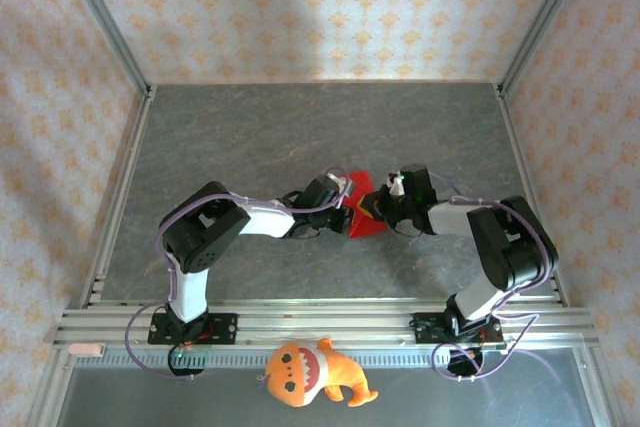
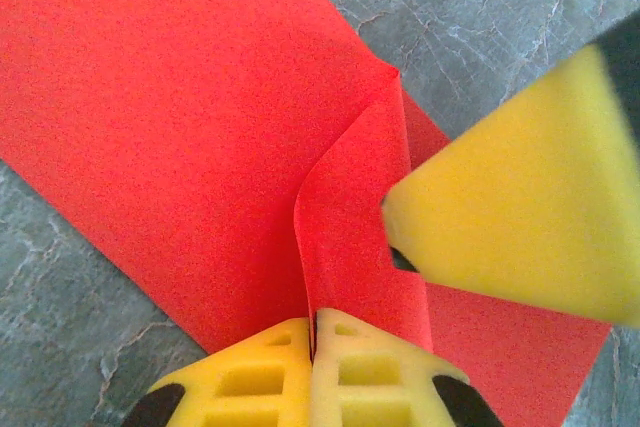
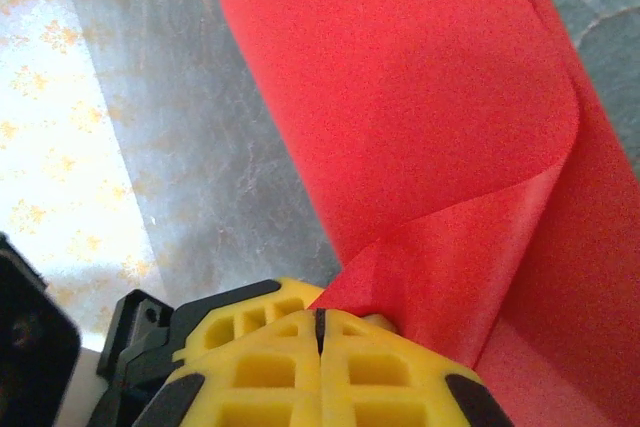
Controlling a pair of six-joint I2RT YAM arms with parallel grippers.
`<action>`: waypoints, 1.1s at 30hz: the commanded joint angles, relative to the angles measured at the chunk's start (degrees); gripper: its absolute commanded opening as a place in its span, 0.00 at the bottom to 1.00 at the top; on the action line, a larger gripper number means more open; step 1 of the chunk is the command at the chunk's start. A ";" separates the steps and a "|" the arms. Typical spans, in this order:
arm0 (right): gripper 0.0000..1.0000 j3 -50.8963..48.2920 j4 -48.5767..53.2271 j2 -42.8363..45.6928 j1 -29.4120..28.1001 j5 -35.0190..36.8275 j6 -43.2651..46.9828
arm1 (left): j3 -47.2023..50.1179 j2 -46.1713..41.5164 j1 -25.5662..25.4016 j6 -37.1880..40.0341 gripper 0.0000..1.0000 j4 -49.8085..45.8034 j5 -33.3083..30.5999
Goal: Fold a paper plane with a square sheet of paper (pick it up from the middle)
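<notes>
Pinching: left gripper (image 2: 313, 345) clamped on a raised crease of the square sheet of paper (image 2: 180, 117) | right gripper (image 3: 320, 335) likewise clamped on a lifted flap | remainder flat on table (image 1: 250, 137)

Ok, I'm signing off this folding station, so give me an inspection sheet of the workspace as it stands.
Surface: grey stone-look table.
Job's things: red paper mid-table, partly folded, one flap raised.
Clutter: orange plush toy at the near edge between the arm bases.
Grippers: left gripper shut on the raised flap; right gripper shut on a curled paper edge.
Cables: pale tubing looped along both arms.
Surroundings: patterned walls, metal frame.
</notes>
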State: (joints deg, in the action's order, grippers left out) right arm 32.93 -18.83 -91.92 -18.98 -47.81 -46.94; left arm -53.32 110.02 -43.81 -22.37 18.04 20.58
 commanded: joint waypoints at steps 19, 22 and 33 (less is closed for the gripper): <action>0.00 6.56 11.93 -1.91 1.58 3.52 8.76 | -1.43 3.75 0.11 2.29 0.03 -6.79 -0.31; 0.00 6.58 10.99 -4.31 2.10 3.55 8.87 | -1.39 4.04 0.09 2.16 0.03 -6.62 -0.24; 0.00 6.93 11.89 -5.76 5.23 3.96 10.17 | -0.86 4.25 0.07 2.13 0.03 -6.44 -0.46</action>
State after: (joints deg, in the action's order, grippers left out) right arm 38.81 -9.13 -97.78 -15.22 -45.67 -38.22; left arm -55.27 111.42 -43.81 -21.04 17.12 21.17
